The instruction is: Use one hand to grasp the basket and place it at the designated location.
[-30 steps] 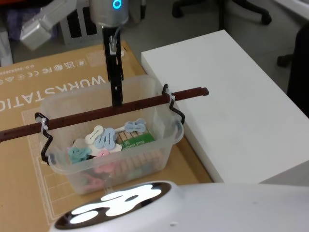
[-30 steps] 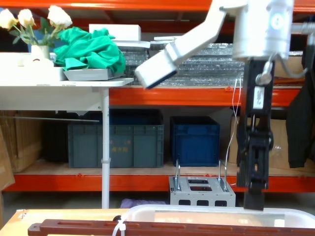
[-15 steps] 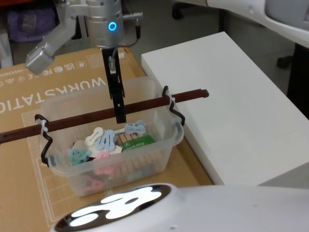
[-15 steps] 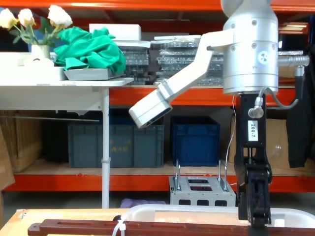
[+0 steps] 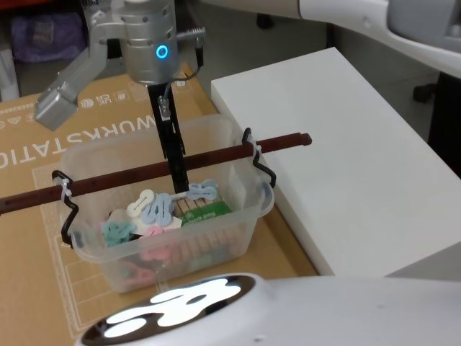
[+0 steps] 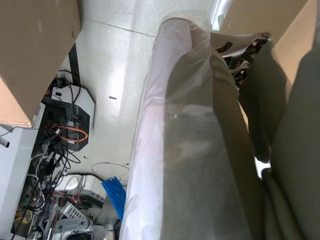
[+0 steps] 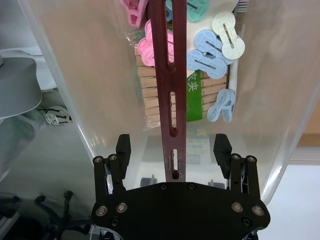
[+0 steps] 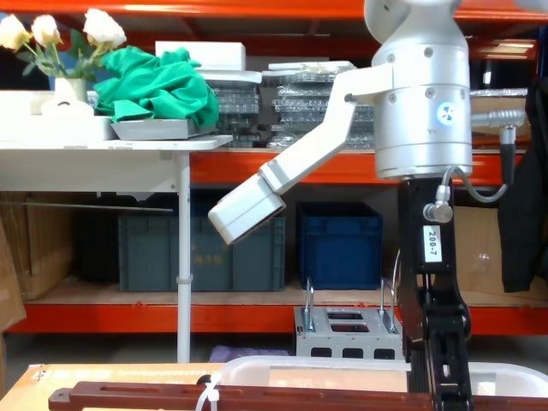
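Basket point(image 5: 243, 232), a clear plastic tub with pegs and clips point(image 5: 155, 209) lying in it, sits on a cardboard sheet point(image 5: 43, 137) in the lower left of the head view, just beside a white platform point(image 5: 346, 166) that fills the right of that frame. Its reddish-brown bar handle point(image 5: 115, 178) spans the rim with its long axis running from the left edge up toward the centre right, and a white zip tie point(image 5: 65, 189) binds it near the left bracket. The right gripper point(image 5: 180, 186) hangs straight down from the top of the frame onto the bar, slightly right of its midpoint. In the right wrist view its two black fingers point(image 7: 123, 146) stand well apart with the bar running up the middle between them, touching neither. So the grasp axis lies squarely across the handle, and closing should clamp it. Whether the pads are fully level with the bar is hard to tell, though the chest view puts the fingertips down at the handle. The left arm is parked off to the side, its wrist view facing floor and cables.
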You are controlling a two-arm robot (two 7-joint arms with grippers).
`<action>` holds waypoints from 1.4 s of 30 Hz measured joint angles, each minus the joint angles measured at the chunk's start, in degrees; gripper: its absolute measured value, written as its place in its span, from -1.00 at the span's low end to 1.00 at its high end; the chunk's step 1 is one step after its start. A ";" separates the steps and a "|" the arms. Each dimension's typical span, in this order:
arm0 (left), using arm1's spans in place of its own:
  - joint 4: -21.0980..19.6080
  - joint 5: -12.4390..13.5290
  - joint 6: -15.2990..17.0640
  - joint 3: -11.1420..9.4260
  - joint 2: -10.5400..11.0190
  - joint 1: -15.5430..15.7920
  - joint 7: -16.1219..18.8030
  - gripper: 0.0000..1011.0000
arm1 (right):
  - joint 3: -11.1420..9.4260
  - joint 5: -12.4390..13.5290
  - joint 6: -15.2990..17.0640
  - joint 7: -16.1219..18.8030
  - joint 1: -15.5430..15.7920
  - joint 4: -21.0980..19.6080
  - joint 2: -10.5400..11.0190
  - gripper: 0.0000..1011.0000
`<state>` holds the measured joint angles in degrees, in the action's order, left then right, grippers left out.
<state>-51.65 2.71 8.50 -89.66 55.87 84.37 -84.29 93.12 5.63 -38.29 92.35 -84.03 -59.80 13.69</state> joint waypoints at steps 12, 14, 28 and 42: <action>0.00 0.00 0.00 0.00 0.00 0.00 0.00 -1.00 | 0.70 0.89 -2.65 -0.12 1.78 3.32 -1.23 0.98; 0.00 0.00 0.00 0.00 0.00 0.00 0.00 -1.00 | 0.79 0.95 -3.02 -0.11 2.04 3.90 -1.44 0.98; 0.00 0.00 0.00 0.00 0.00 0.00 0.00 -1.00 | 1.15 0.67 -3.44 -0.07 2.28 4.37 -1.97 0.98; 0.00 0.00 0.00 0.00 0.00 0.00 0.00 -1.00 | 1.03 0.66 -3.37 -0.09 2.21 4.30 -1.86 0.33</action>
<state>-51.65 2.71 8.50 -89.66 55.87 84.37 -84.29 94.15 6.29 -41.66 92.26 -81.82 -55.50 11.83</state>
